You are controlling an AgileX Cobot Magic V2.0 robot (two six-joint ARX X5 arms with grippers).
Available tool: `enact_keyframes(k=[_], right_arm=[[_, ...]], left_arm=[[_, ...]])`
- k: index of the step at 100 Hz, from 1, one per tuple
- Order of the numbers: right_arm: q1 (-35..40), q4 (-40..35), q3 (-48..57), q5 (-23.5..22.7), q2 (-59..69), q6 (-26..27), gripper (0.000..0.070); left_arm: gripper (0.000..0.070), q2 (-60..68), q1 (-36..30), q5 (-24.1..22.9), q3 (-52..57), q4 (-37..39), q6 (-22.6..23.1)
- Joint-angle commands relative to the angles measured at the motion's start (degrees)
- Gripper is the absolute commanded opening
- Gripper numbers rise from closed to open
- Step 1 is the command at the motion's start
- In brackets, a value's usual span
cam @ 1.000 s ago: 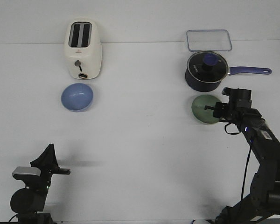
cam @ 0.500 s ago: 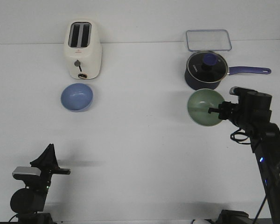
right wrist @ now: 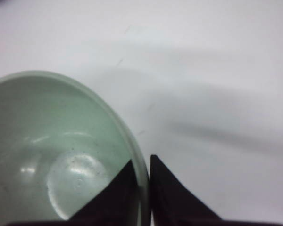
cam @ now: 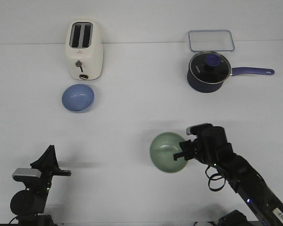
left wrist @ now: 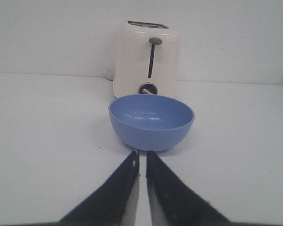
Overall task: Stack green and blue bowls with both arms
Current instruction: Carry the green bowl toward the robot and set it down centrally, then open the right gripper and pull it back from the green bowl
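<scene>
Now, start from the biggest thing: the white table (cam: 132,122) carries everything. At about 11 o'clock stands the cream toaster (cam: 85,50), and at 1 o'clock the navy saucepan (cam: 208,71) with its handle pointing to 3 o'clock, a clear lidded container (cam: 211,40) just behind it. None of these belong to your job, so keep both arms away from them.

Your right arm reaches in from 5 o'clock, and the right gripper (cam: 182,154) has its fingers pinched on the rim of the green bowl (cam: 168,151), one finger inside the wall and one outside, as the right wrist view shows plainly. That bowl sits just right of the table's centre, toward 6 o'clock, its mouth tilted toward the camera; I judge it is held clear of the table.

The blue bowl (cam: 78,98) rests upright at 10 o'clock, just in front of the toaster and not touching it. Your left gripper (cam: 51,162) hangs low at 7 o'clock, well apart from that bowl, with its fingers nearly together and nothing between them.

To do this carry well, level the green bowl before you lower it, so the rim does not catch. Bring it down to the bare table near the front centre, then let it go there. A rim pinch can let the bowl swing, so move slowly.
</scene>
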Motion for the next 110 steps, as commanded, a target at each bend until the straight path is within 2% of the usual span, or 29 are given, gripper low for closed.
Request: enact_keyframes(k=[1,16,36,41,48,50,52,68,78,94,110], right_arm=[[3.1,1.9,-0.7,0.3,1.3,2.1,0.0],[8.2,2.7,-1.8,3.2,5.5,2.1,0.0],[11.0,7.8,-1.8,3.1,11.7,1.9,0.0007],[11.3,8.7,-1.8,2.9,12.9,1.9,0.0062],[11.4,9.4,-1.8,2.9,13.6,2.1,0.0238],[11.4,9.7,-1.8,2.9,13.6,2.0,0.0292],[11.4,9.8,-1.8,2.9,13.6,1.9,0.03],[10.8,10.1,-1.7,3.7,11.0,0.9,0.0302],[8.8,10.0,-1.7,5.9,6.2,0.7,0.03],[5.2,8.6,-3.0,10.7,-3.1,0.0,0.0295],[4.5,14.6,-13.1,13.9,-14.2,2.0,0.0263]], left_arm=[[0.0015,-0.1,0.1,0.1,-1.0,0.6,-0.7],[0.0015,-0.1,0.1,0.1,-1.0,0.6,-6.7],[0.0013,-0.1,0.1,0.1,-1.0,0.6,-14.9],[0.0012,-0.1,0.1,0.1,-1.0,0.6,-16.5],[0.0012,-0.1,0.1,0.1,-1.0,0.6,-19.2],[0.0012,-0.1,0.1,0.1,-1.0,0.6,-21.2],[0.0012,-0.1,0.1,0.1,-1.0,0.6,-21.7],[0.0012,-0.1,0.1,0.1,-1.0,0.3,-28.3],[0.0013,0.0,0.1,0.1,0.4,-3.2,-31.6],[0.0014,1.0,0.1,2.1,4.9,-11.6,-31.6],[0.0016,6.7,0.1,3.4,11.0,-14.1,-30.8]])
